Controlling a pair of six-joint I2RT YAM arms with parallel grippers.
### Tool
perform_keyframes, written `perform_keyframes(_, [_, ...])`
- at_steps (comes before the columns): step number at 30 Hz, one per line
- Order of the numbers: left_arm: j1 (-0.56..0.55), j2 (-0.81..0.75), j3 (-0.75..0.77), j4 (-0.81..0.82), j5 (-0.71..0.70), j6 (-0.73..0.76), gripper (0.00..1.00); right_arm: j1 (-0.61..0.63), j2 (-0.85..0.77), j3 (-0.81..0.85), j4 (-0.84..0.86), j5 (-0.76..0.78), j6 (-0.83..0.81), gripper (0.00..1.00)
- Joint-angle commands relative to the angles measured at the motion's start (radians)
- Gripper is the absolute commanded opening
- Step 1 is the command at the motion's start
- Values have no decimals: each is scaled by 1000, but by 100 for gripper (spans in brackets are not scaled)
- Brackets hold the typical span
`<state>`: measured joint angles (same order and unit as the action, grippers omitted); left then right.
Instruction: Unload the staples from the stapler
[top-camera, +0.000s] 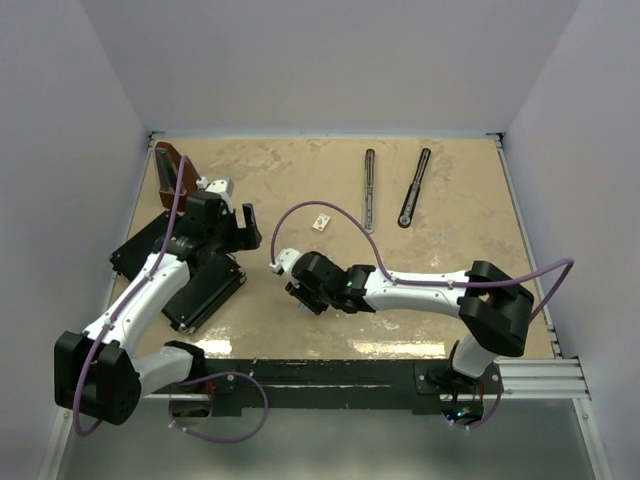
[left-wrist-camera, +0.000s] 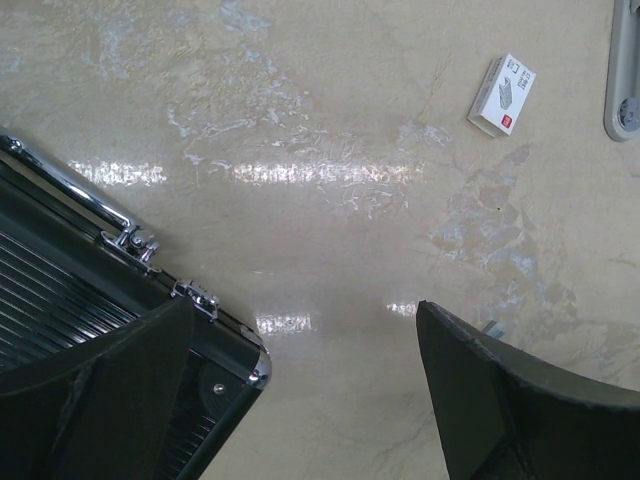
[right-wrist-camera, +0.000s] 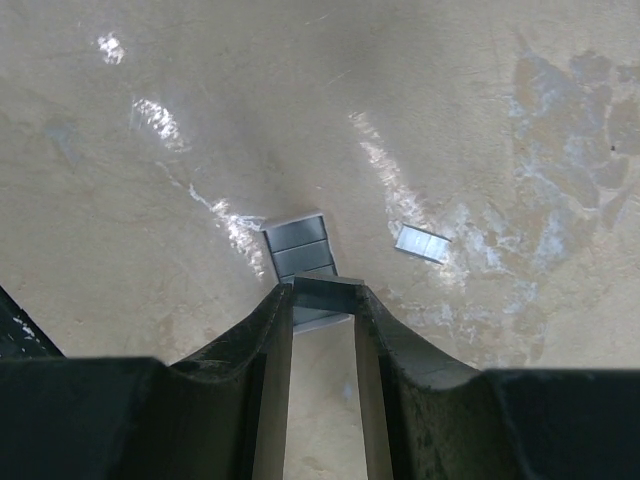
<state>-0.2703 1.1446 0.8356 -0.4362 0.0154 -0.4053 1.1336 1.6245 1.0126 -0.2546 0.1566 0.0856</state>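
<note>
Staples (right-wrist-camera: 325, 288) pinched in right jaws — arm (top-camera: 420, 288) stretched low, leftward.

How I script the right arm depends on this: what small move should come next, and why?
Probably open the right gripper: it seems to pinch a strip of staples low over the table, beside other strips already lying there, so releasing would add it to them.

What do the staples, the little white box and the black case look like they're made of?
The staples look like metal: silvery-grey, dull sheen, flat banded strips. The white box is probably cardboard: matte, printed, red at one end, with crisp folded edges. The black case has a ribbed black panel, plastic or painted metal, hard to tell. Its edge rail and latches shine like chromed metal.
</note>
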Motion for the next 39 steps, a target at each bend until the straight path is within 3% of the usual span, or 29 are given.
perform_keyframes(1, [6,-8,-1,14,-2,-12,97,31,20,32,34,-22,-78,24])
perform_keyframes(17, [74,-108,23,-73,-316,-75,100,34,34,53,25,-35,-228,25])
perform_keyframes(31, [98,-238,16,-78,-433,-125,100,32,84,86,-3,-52,-259,26])
perform_keyframes(39, [98,-240,11,-65,-414,-122,100,34,130,116,-35,-37,-257,27])
